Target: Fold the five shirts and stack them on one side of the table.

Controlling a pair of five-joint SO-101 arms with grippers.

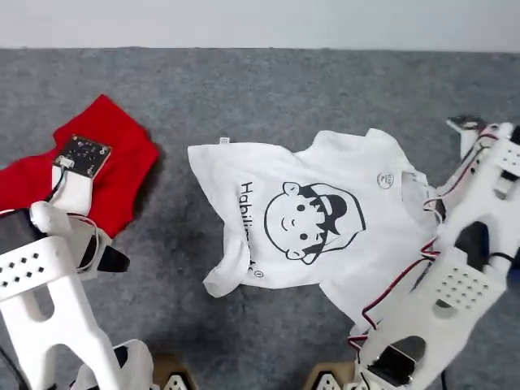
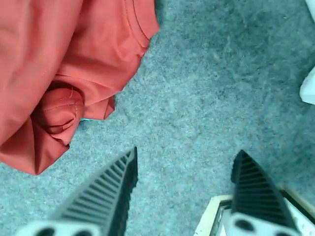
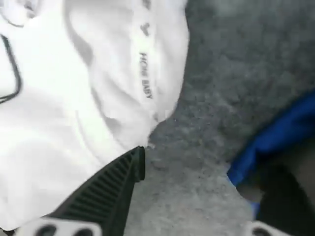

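A white shirt (image 1: 313, 215) with a cartoon face lies spread out in the middle of the grey carpet. A red shirt (image 1: 97, 166) lies bunched at the left, partly under my left arm (image 1: 49, 268). My left gripper (image 2: 188, 155) is open over bare carpet, just beside the red shirt's (image 2: 64, 73) edge and holding nothing. My right arm (image 1: 463, 276) stands over the white shirt's right side. My right gripper (image 3: 194, 169) is open at the white shirt's (image 3: 74, 98) edge, one finger (image 3: 113, 189) by the cloth, with nothing between the jaws.
A blue piece of cloth (image 3: 275, 135) lies on the carpet close to my right gripper's other finger. A corner of the white shirt (image 2: 309, 88) shows in the left wrist view. A pale wall runs along the carpet's (image 1: 268, 89) far edge.
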